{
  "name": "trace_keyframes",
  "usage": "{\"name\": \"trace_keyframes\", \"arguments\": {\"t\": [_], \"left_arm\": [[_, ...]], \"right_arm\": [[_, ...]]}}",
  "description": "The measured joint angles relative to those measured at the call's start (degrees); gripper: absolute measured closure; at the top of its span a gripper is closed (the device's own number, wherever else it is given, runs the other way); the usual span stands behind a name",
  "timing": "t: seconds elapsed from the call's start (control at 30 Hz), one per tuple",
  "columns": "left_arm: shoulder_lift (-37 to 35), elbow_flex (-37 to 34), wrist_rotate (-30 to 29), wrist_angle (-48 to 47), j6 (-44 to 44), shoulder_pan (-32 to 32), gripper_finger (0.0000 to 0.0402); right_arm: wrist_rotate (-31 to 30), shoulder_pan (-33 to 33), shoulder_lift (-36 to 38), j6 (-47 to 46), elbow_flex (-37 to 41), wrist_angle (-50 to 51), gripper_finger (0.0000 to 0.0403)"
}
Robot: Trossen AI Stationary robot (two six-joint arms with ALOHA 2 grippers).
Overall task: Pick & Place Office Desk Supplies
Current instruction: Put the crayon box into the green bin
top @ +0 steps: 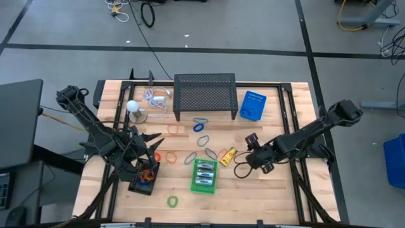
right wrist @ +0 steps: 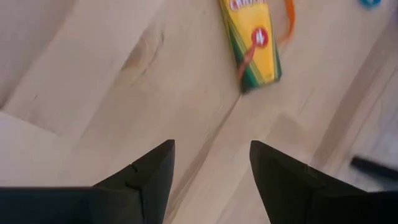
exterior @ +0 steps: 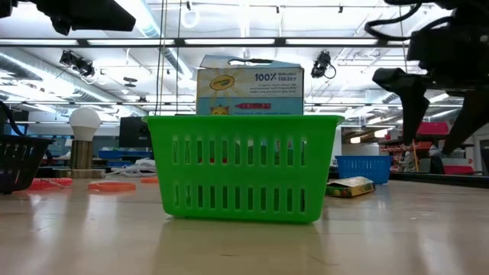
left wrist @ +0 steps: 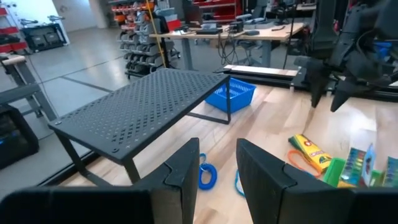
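I find the right gripper (right wrist: 211, 171) spread and empty above bare wood planks near a flat yellow crayon box (right wrist: 252, 40), the left gripper (left wrist: 217, 174) parted, facing the perforated metal shelf (left wrist: 146, 109).

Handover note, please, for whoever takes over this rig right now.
Left gripper: jaws open, empty, above the black mesh basket with loops inside.
Right gripper: jaws open, empty, hanging just short of the loose yellow crayon box.
Done: crayon boxes stand in the green plastic basket.
Left: that loose box, plus coloured loops scattered on the wooden table, e.g. the green loop.
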State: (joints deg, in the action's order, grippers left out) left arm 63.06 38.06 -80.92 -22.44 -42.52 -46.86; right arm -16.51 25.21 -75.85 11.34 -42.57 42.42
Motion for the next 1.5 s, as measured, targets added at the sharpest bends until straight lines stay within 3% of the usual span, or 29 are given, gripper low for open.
{"name": "trace_keyframes", "arguments": {"t": [0.33, 0.6, 0.7, 0.9, 1.13, 1.23, 1.37, 1.5], "left_arm": [[0.2, 0.0, 0.1, 0.9, -0.4, 0.1, 0.0287], [0.5, 0.0, 0.8, 0.9, -0.3, 0.2, 0.0287], [0.5, 0.0, 2.2, 0.9, -0.1, 0.2, 0.0287], [0.5, 0.0, 3.9, 0.8, 0.5, 0.1, 0.0287], [0.5, 0.0, 6.1, 0.8, 4.2, 0.1, 0.0287], [0.5, 0.0, 7.0, 0.5, 5.1, 0.1, 0.0287], [0.5, 0.0, 7.5, 0.3, 6.2, 0.1, 0.0287], [0.5, 0.0, 8.5, 0.3, 7.5, 0.1, 0.0287]], "right_arm": [[1.7, -4.1, -0.2, 10.3, -1.2, -8.2, 0.0184], [11.5, -9.8, -0.3, 0.3, -1.6, -21.8, 0.0184], [12.3, -11.3, -0.3, -4.0, -1.6, -24.4, 0.0189], [12.3, -13.6, -2.0, -12.9, -1.7, -26.2, 0.0236], [12.5, -9.4, -5.0, -9.6, -1.7, -24.8, 0.0335], [10.7, -7.3, -5.5, -6.2, -1.7, -24.1, 0.0358], [9.4, -6.9, -7.4, -4.9, -1.8, -22.2, 0.0341], [9.1, -8.2, -11.3, -3.5, -5.3, -16.2, 0.0275]]}}
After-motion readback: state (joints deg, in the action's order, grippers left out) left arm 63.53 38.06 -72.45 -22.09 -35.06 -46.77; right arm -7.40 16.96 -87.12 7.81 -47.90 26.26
